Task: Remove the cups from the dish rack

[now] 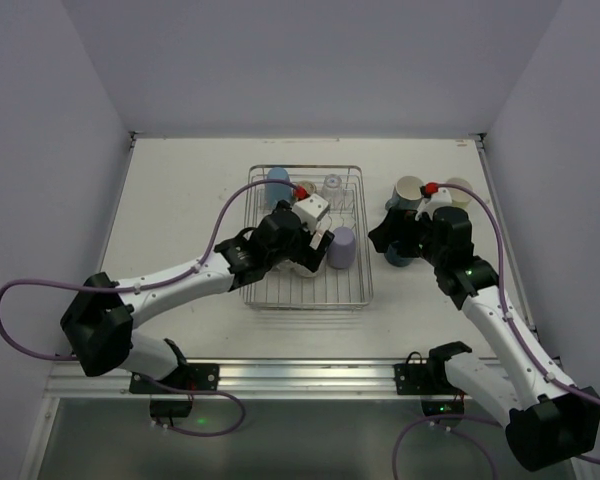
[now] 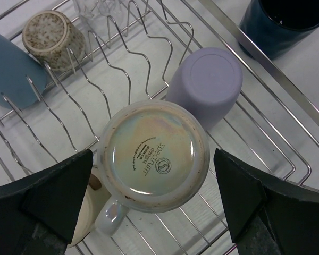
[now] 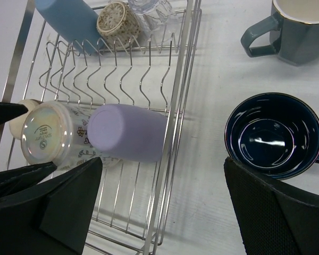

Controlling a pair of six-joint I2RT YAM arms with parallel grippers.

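The dish rack (image 1: 305,300) sits around the middle of the worktop (image 1: 180,200), somewhat nearer the far edge than the near one. The left gripper (image 2: 153,180) is inside it, released: its fingers (image 2: 48,202) stand spread either side of an upturned pearly white mug (image 2: 154,154) with a printed base, close beside it, a thin sliver of rack showing on each side. Just beyond that mug stands a lavender cup (image 2: 204,85) upside down, its base up. At the rack's far end a light blue cup (image 2: 10,69), a speckled beige cup (image 2: 53,34) and a clear tumbler (image 3: 151,13) lean among the prongs. The right gripper (image 3: 162,180) hangs over the worktop between the rack and the right edge, also released, with nothing between its fingers. A dark blue mug (image 3: 274,135) stands upright just outside the rack, and a grey-teal mug (image 3: 297,29) stands upright beyond it, toward the far edge
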